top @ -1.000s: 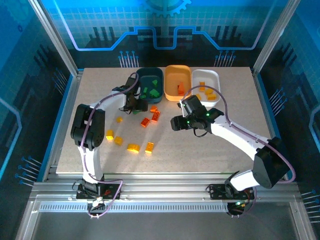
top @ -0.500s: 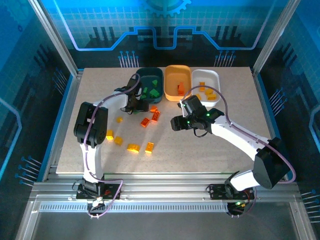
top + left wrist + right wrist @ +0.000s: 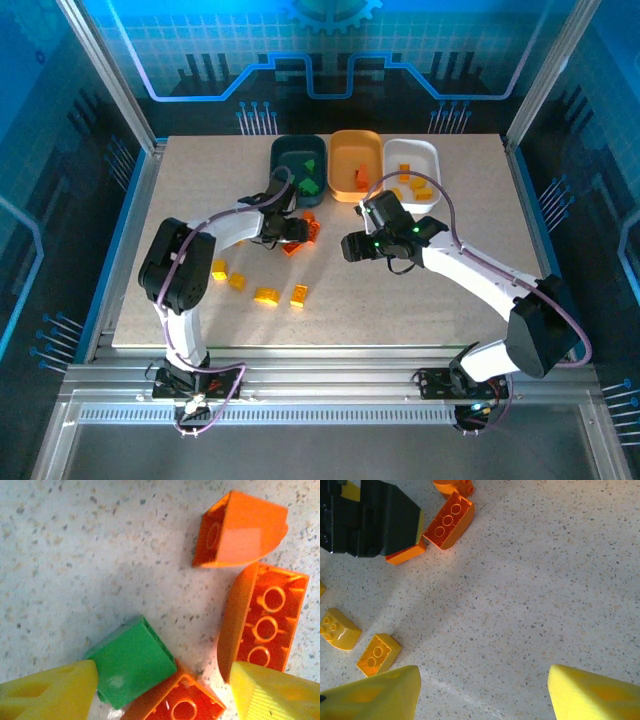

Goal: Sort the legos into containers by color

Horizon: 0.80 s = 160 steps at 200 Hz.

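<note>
Top external view first: nearest, yellow-orange bricks [image 3: 265,296] lie loose on the desk [image 3: 400,300]. Mid-desk the left claw [image 3: 297,231] hangs spread, grasping nothing, over a green brick [image 3: 131,661] that touches a red-orange brick [image 3: 176,706] (an awkward neighbour). I'd centre on the green alone before squeezing. To its right the right claw [image 3: 352,246] is released too, over bare desk. Farther off waits the dark teal bin [image 3: 290,152].
</note>
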Each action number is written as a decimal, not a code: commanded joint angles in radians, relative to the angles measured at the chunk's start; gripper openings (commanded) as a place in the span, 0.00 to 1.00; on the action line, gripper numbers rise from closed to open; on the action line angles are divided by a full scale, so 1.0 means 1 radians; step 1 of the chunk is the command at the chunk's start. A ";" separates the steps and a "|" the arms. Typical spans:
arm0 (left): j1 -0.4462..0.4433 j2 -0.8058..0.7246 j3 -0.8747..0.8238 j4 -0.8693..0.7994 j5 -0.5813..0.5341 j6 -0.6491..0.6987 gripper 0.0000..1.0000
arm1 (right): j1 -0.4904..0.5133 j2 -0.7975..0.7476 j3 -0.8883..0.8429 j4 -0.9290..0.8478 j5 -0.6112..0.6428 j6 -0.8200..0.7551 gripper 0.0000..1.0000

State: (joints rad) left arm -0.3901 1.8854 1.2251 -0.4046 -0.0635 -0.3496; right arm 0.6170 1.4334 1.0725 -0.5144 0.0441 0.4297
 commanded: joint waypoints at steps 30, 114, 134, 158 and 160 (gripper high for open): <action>-0.010 -0.038 -0.064 -0.077 0.001 -0.146 0.72 | 0.022 -0.010 -0.006 0.002 -0.008 0.015 0.70; -0.105 -0.140 -0.120 -0.052 0.141 -0.221 0.73 | 0.033 0.002 0.014 -0.003 -0.006 0.020 0.70; -0.105 -0.164 -0.115 -0.041 0.177 -0.196 0.73 | 0.044 0.005 0.024 -0.009 0.001 0.018 0.70; -0.095 -0.159 -0.049 -0.118 0.101 -0.128 0.74 | 0.047 0.005 0.032 -0.021 0.011 0.011 0.70; -0.092 -0.157 -0.042 -0.125 0.087 -0.122 0.74 | 0.046 0.005 0.034 -0.022 0.011 0.011 0.70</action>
State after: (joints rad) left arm -0.4946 1.7527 1.1057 -0.4480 0.0540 -0.5400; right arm 0.6502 1.4334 1.0733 -0.5156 0.0448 0.4404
